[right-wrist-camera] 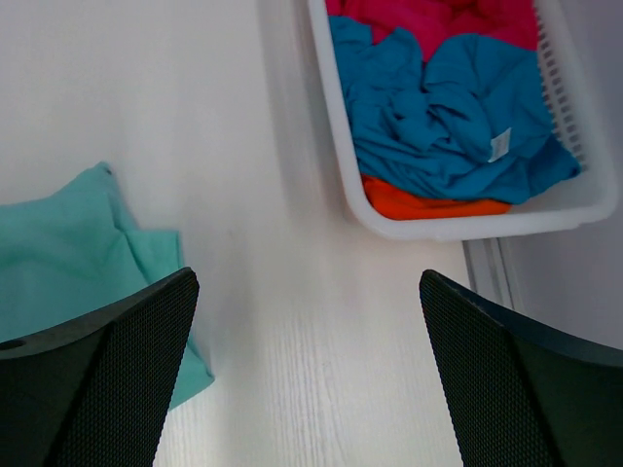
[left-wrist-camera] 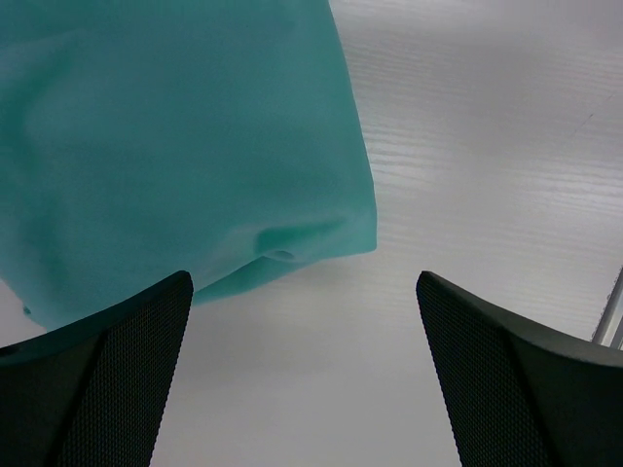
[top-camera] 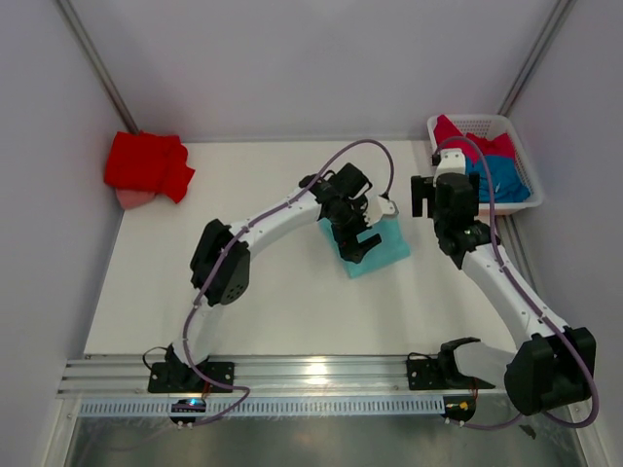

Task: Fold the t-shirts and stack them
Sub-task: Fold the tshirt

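Note:
A folded mint-teal t-shirt (top-camera: 382,250) lies on the white table mid-right; it also fills the upper left of the left wrist view (left-wrist-camera: 175,146) and shows at the left of the right wrist view (right-wrist-camera: 68,258). My left gripper (top-camera: 355,240) hovers over its near-left part, open, with a corner of it and bare table between the fingers (left-wrist-camera: 304,282). A folded bright red t-shirt (top-camera: 146,163) lies at the far left on top of a pink one (top-camera: 134,198). My right gripper (top-camera: 440,199) stands open and empty (right-wrist-camera: 307,277) between the teal shirt and the basket.
The white slatted basket (top-camera: 433,128) stands at the far right with a crumpled blue shirt (right-wrist-camera: 448,117), a crimson-pink one (right-wrist-camera: 438,15) and an orange-red one (right-wrist-camera: 428,205) inside its rim (right-wrist-camera: 467,227). A metal rail (top-camera: 311,375) runs along the near edge.

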